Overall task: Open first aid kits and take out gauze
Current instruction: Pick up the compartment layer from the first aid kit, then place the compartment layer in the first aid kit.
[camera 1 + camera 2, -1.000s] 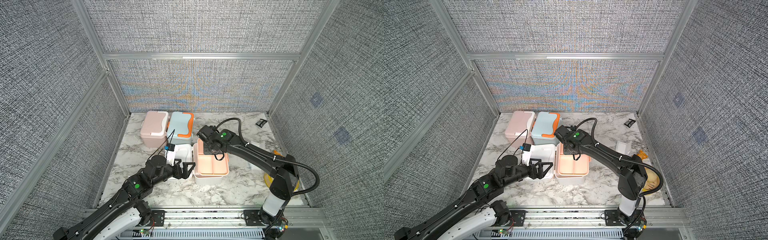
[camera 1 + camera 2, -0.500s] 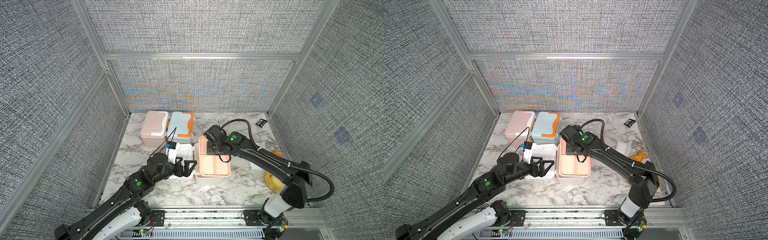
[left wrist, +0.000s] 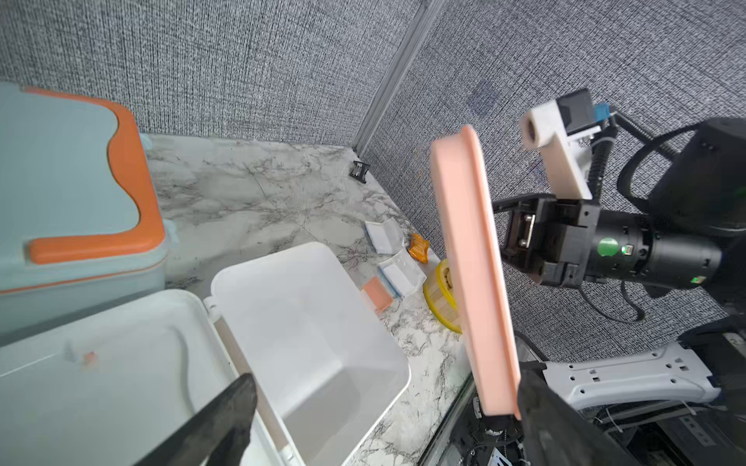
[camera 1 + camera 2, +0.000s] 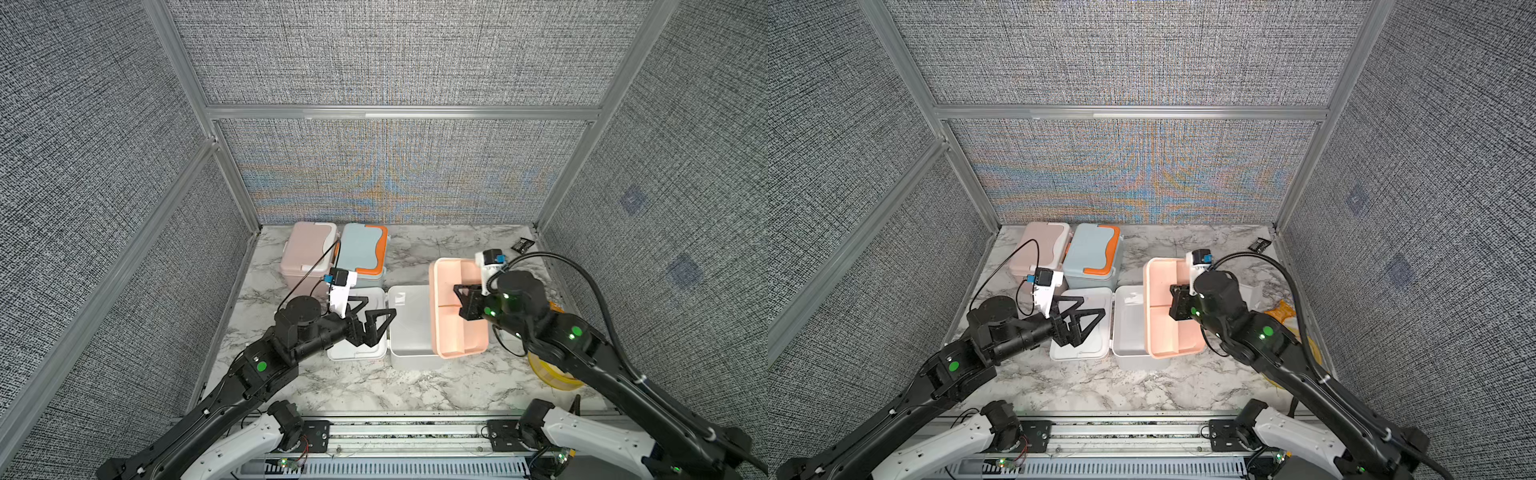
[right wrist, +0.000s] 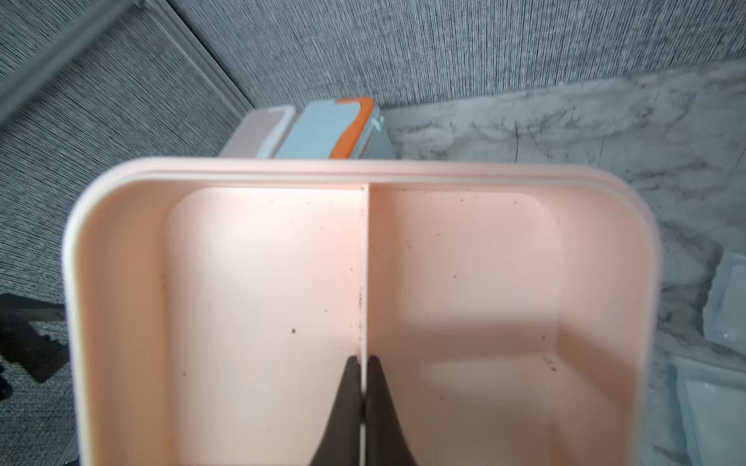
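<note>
The white first aid kit lies open: its lid (image 4: 357, 353) is flat on the left and its base (image 4: 409, 332) is empty inside. My right gripper (image 5: 365, 359) is shut on the middle divider of the kit's peach inner tray (image 4: 455, 332). It holds the empty tray tilted up above the base's right edge. My left gripper (image 4: 380, 305) hangs open over the white lid, holding nothing. The pink kit (image 4: 307, 253) and the blue and orange kit (image 4: 361, 253) stand closed at the back. Wrapped gauze pads (image 3: 383, 236) (image 3: 401, 274) lie on the table right of the base.
A small black packet (image 4: 523, 245) lies in the back right corner. A yellow roll (image 4: 552, 374), an orange packet (image 3: 418, 247) and a small peach pad (image 3: 377, 294) lie near the gauze. Fabric walls enclose the marble table (image 4: 415, 386) on three sides.
My right gripper has lifted the peach tray out of the white base, carried it right and tipped it up. The left gripper has risen.
</note>
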Motion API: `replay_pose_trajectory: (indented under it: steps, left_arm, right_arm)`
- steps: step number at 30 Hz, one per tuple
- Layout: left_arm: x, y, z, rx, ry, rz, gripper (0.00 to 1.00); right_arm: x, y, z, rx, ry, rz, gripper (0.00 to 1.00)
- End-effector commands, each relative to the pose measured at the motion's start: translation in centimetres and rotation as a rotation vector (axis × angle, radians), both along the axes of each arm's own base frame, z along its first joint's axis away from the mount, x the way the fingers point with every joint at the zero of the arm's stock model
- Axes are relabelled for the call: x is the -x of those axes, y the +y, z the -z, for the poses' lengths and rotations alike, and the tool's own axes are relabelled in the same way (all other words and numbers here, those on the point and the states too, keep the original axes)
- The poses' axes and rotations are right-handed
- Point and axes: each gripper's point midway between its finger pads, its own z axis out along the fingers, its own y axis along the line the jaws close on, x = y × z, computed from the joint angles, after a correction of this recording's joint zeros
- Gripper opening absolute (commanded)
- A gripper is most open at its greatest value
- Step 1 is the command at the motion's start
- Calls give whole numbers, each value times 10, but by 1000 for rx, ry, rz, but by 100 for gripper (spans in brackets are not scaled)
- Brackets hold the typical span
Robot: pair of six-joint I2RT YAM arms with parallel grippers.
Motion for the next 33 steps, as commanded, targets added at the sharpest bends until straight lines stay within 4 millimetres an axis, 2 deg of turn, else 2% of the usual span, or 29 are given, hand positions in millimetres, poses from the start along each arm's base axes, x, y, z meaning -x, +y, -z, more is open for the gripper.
replay_pose_trajectory:
  steps: [1, 4, 7, 10, 14, 19, 23, 28, 33]
  left_arm:
    - [5, 8, -24, 34, -122, 1, 100]
    - [14, 22, -39, 100, -211, -15, 100]
    - [21, 36, -47, 161, -278, -47, 100]
    - [23, 44, -47, 198, -312, -72, 100]
    - [25, 52, -47, 230, -340, -96, 100]
    - [20, 49, -40, 196, -325, -109, 100]
    - [10, 36, -28, 136, -263, -94, 100]
    - [-9, 13, 1, 22, -132, -79, 100]
    - [-21, -4, 29, -31, -22, -65, 100]
  right_arm:
    - [10, -24, -34, -57, -191, 27, 0]
    - [33, -56, -53, -114, -315, 77, 0]
    - [50, -81, -63, -169, -405, 123, 0]
    - [59, -97, -63, -213, -462, 166, 0]
    - [61, -105, -61, -230, -480, 195, 0]
    - [52, -91, -59, -212, -454, 163, 0]
    - [42, -73, -57, -196, -412, 121, 0]
    - [24, -38, -47, -182, -313, 41, 0]
    - [-1, 5, -20, -131, -138, -36, 0]
